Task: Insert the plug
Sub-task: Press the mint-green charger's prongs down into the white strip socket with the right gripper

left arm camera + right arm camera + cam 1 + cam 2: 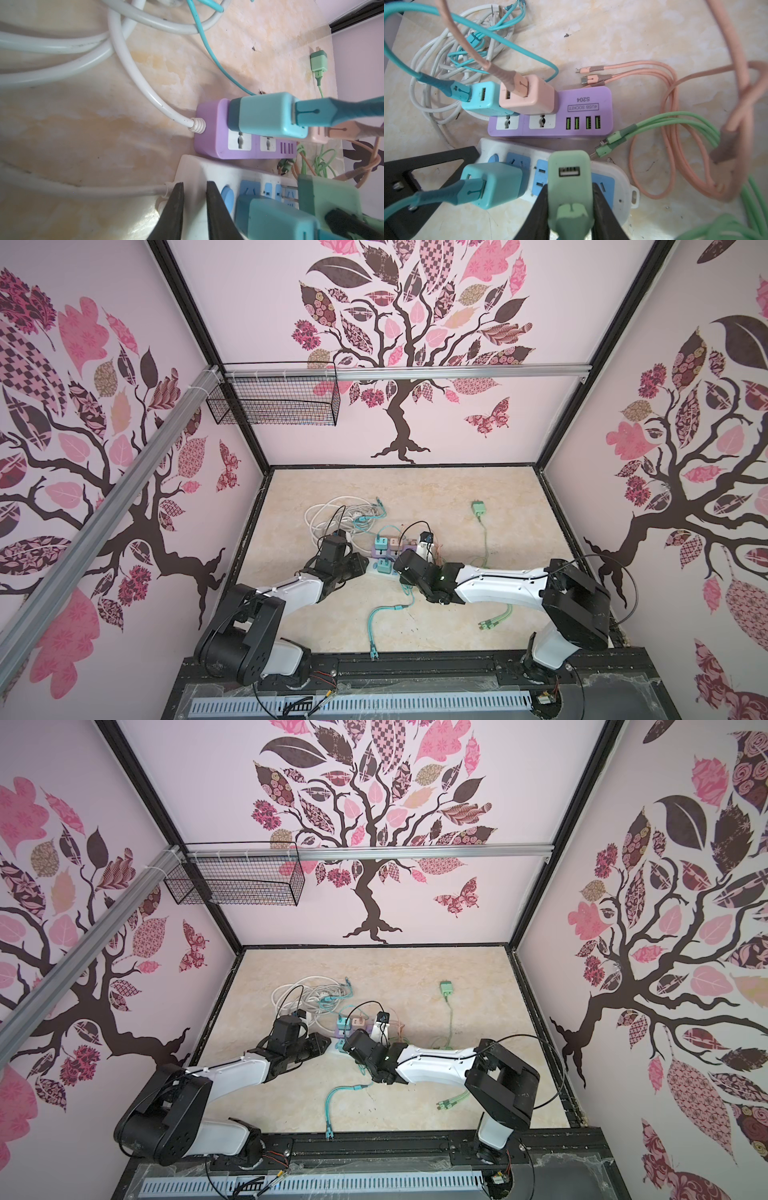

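My right gripper (pixel 570 187) is shut on a light green plug (pixel 570 176), its USB port facing the camera. The plug stands over the blue sockets of the white power strip (pixel 618 176), and its prongs show between the two. In the left wrist view the green plug (pixel 328 195) is held just off the strip's socket face. My left gripper (pixel 194 184) is part open, with its fingertips down on the cable end of the white strip (pixel 199 166) and nothing between them. In both top views the two grippers (pixel 361 562) (pixel 401 564) are apart over the strip.
A teal plug (pixel 494 185) sits in the white strip beside the green one. A purple strip (pixel 583 97) behind holds a teal and a pink plug. Loose pink (pixel 670 124) and green cables lie to one side, and coiled white cable (pixel 328 514) lies behind. A second green plug (pixel 478 508) lies far back.
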`<move>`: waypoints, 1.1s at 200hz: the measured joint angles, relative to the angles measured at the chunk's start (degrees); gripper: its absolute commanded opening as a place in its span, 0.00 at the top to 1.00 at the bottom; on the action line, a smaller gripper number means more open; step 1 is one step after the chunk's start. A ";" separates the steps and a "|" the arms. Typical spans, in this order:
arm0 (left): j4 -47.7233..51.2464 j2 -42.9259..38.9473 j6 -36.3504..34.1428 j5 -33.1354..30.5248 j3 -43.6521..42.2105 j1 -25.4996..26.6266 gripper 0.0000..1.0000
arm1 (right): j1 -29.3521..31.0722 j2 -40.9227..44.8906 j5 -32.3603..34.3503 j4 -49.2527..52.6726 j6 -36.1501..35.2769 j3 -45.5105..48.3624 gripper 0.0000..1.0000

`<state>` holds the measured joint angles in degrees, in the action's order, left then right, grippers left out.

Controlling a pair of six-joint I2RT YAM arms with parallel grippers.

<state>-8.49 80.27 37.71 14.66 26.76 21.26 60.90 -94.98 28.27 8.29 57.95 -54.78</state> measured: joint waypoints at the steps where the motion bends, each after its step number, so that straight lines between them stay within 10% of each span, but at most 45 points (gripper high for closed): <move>1: 0.00 0.00 0.00 0.00 0.00 0.00 0.78 | 0.00 0.00 0.00 0.00 0.00 -0.02 0.92; 220: 0.04 -0.42 0.48 1.73 -0.37 0.00 0.78 | 1.40 0.00 0.09 2.05 4.90 -0.07 0.92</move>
<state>-8.45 79.85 38.20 16.38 26.39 21.26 62.30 -94.98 28.36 10.35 62.85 -54.85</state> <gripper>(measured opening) 0.216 0.301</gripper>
